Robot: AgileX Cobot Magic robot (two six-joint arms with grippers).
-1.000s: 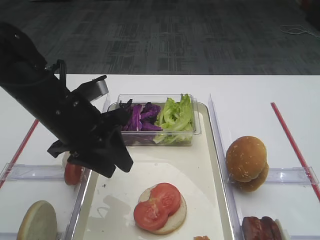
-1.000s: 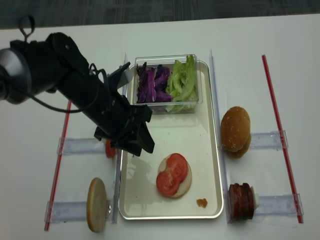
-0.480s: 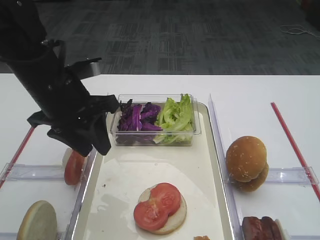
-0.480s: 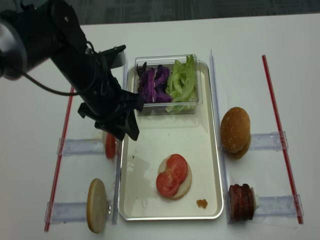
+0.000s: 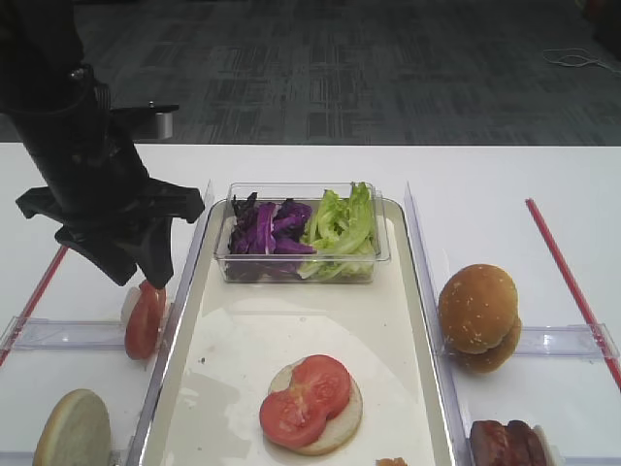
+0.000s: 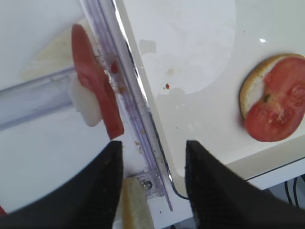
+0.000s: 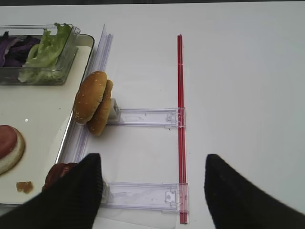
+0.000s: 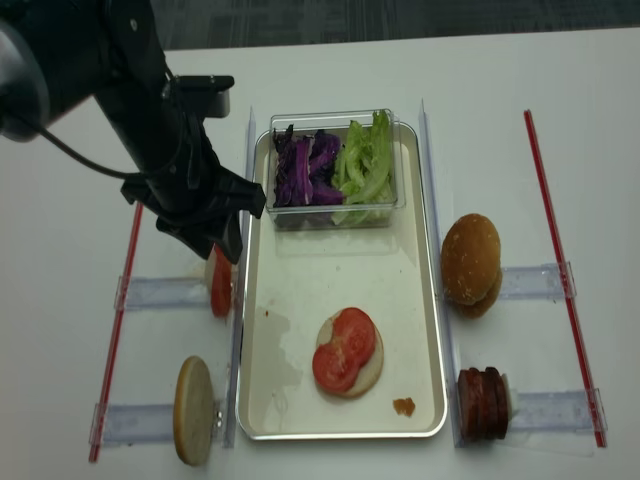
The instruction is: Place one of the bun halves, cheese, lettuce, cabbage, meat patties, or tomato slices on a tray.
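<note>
Long off-white tray with shiny rim (image 5: pixel 412 320) carried a pale bun half topped with two red tomato slices (image 5: pixel 306 396), right of the black left tool (image 6: pixel 150 164), whose prongs stood apart, empty, above an upright red tomato slice (image 6: pixel 97 102).

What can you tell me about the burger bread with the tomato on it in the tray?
The bun half lies flat on the off-white tray, near its front end, cut side up, pale cream with a slightly browner edge. Two red tomato slices lie on top, overlapping each other and covering most of it, so only a crescent of bread shows. A small orange crumb sits on the tray nearby. Nothing else touches the bun.
</note>
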